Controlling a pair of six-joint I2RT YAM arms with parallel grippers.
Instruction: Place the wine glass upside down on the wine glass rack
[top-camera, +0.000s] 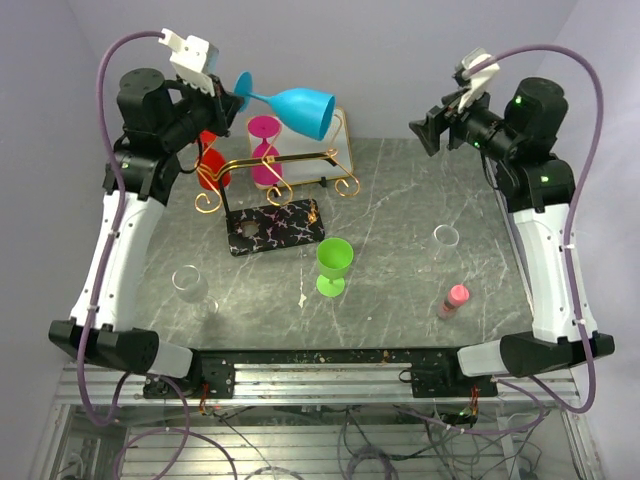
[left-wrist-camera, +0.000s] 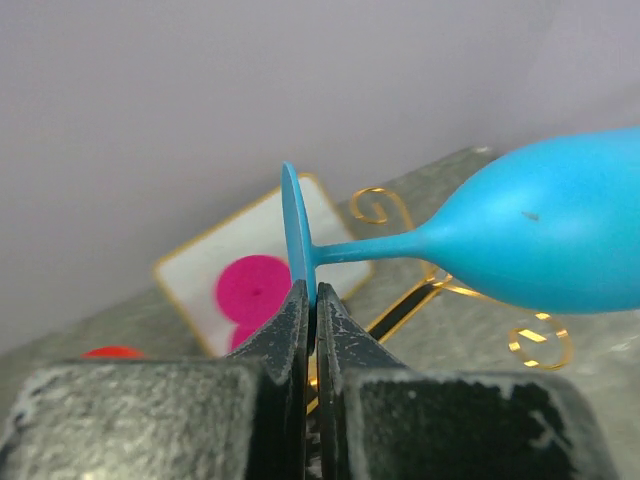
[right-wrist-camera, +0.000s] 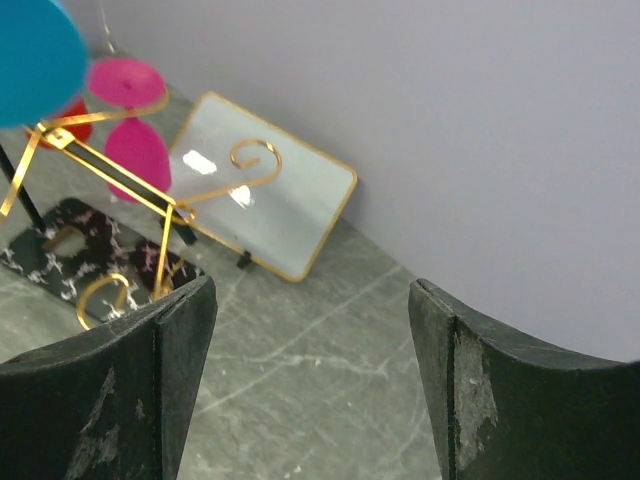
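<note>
My left gripper (top-camera: 232, 90) is shut on the foot of a blue wine glass (top-camera: 300, 108) and holds it on its side, bowl to the right, high above the back of the rack. In the left wrist view the jaws (left-wrist-camera: 312, 290) pinch the thin foot edge and the bowl (left-wrist-camera: 550, 235) points right. The wine glass rack (top-camera: 285, 162) is gold wire with scroll ends on a black marbled base (top-camera: 275, 227). A pink glass (top-camera: 265, 150) and a red glass (top-camera: 212, 165) hang upside down on it. My right gripper (top-camera: 420, 135) is open and empty at the back right, and its wrist view (right-wrist-camera: 312, 300) faces the rack (right-wrist-camera: 150, 200).
A gold-rimmed white tray (top-camera: 343, 130) leans behind the rack. A green glass (top-camera: 333, 262) stands in the middle of the table. A clear glass (top-camera: 190, 285) stands front left, a small clear glass (top-camera: 446, 238) at the right, and a pink bottle (top-camera: 454, 299) stands front right.
</note>
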